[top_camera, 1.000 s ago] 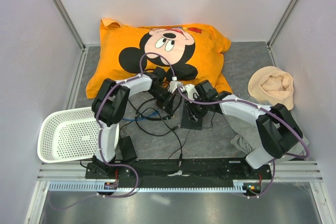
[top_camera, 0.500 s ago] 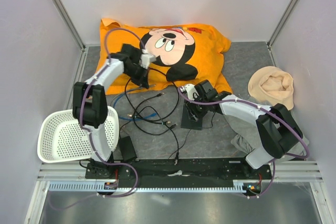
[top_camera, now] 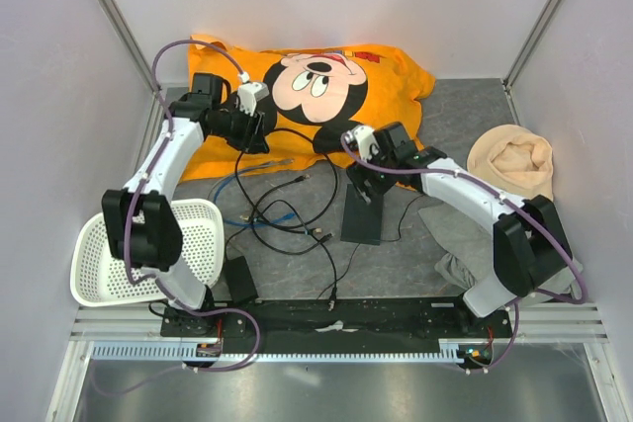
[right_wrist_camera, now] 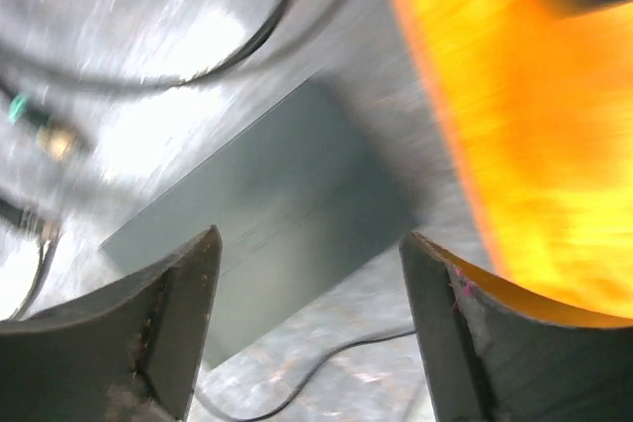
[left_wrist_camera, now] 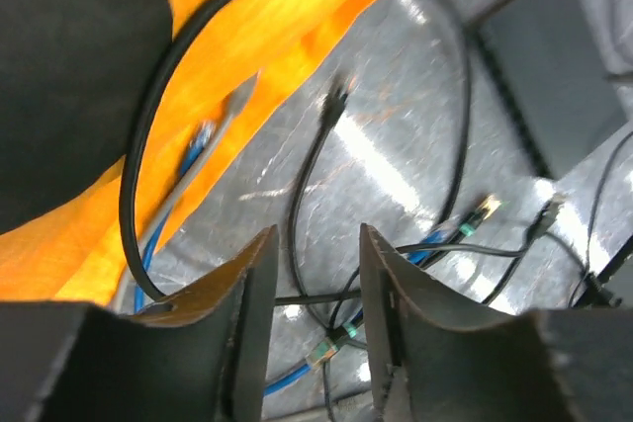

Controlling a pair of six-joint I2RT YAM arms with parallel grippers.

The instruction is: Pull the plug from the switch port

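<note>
The switch port's flat black box lies mid-table; it also shows in the left wrist view and the right wrist view. No cable shows in its visible edges. A black cable's plug lies loose on the table left of the box, also seen in the left wrist view. My left gripper hovers by the pillow's left part, far from the box. Its jaws stand partly open, and a thin black cable crosses between them. My right gripper is wide open and empty just above the box's far end.
An orange Mickey pillow lies at the back. A white basket stands at front left, with a small power brick beside it. Tangled black and blue cables cover the middle. A beige cloth and a grey cloth lie at right.
My left arm swung from beside the box away to the back left, dragging the black cable with it. My right gripper shifted slightly back over the box's far end.
</note>
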